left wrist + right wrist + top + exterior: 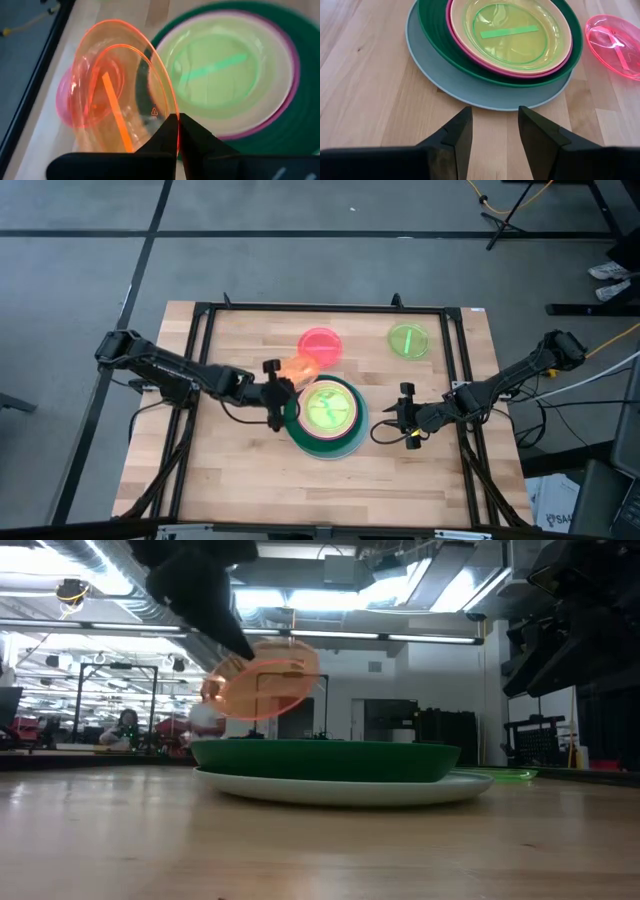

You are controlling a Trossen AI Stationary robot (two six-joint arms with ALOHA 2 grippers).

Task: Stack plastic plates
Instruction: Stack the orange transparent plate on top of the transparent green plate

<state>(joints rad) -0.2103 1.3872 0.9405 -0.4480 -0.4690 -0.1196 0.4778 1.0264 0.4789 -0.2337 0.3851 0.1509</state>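
Beyond the wooden table [250, 480] we observed a lit workshop with a seated person [125, 727] far off in the low view, and grey floor around the black frame [205, 315] that edged the tabletop.

We found the stack near the table's centre: a pale blue plate [470, 90] at the bottom, a dark green plate [432, 35] on it, then a magenta plate [465, 47], a peach plate [559, 32] and a small neon green plate [512, 32] nested on top.

We recorded the left gripper [275, 393] just beside the stack's left edge, its fingers [195, 137] clamped on the rim of the small orange plate [115, 95]. That plate was tilted steeply and lifted clear of the table, above the stack's rim in the low view.

We noted the pink plate [321, 344] lying flat on the table behind the stack, just beside the held plate; whether they touched we could not tell. A second neon green plate [408, 340] lay well apart, toward the far right corner.

We found the right gripper [495, 130] low over bare wood to the right of the stack, its fingers spread apart with nothing between them, pointing at the stack's rim.
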